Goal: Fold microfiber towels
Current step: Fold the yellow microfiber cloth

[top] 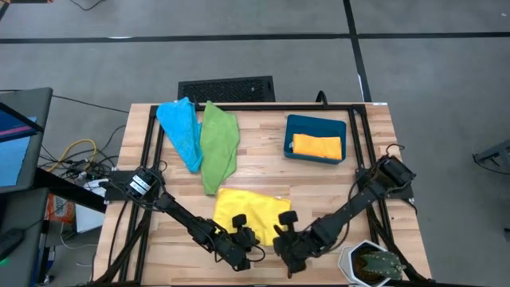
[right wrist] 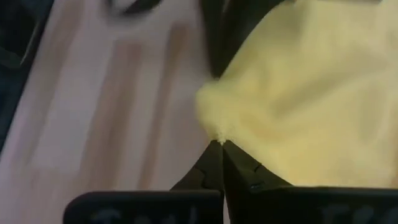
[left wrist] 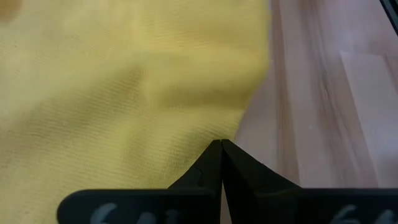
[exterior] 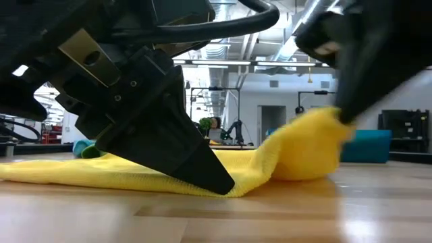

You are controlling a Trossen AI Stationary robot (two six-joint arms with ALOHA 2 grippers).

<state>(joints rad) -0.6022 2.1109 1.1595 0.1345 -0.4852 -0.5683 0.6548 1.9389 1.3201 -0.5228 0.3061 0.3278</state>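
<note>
Wooden tabletop (top: 263, 171) in a big gray-floored room.
I count four towels: blue (top: 181, 129), green (top: 218, 145), orange (top: 316, 146) in the bin (top: 296, 123), yellow towel (top: 249, 207) near me, both grippers (top: 245, 239) (top: 288, 239) with fingers clamped on it.

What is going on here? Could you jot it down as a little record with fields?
Work piece: yellow towel, spread near the table's front edge
Left end effector: shut on the yellow towel's near edge
Right end effector: shut on the same edge, lifting a corner
Waiting: blue towel and green towel, crumpled at the back
Bin: holds a folded orange towel
</note>
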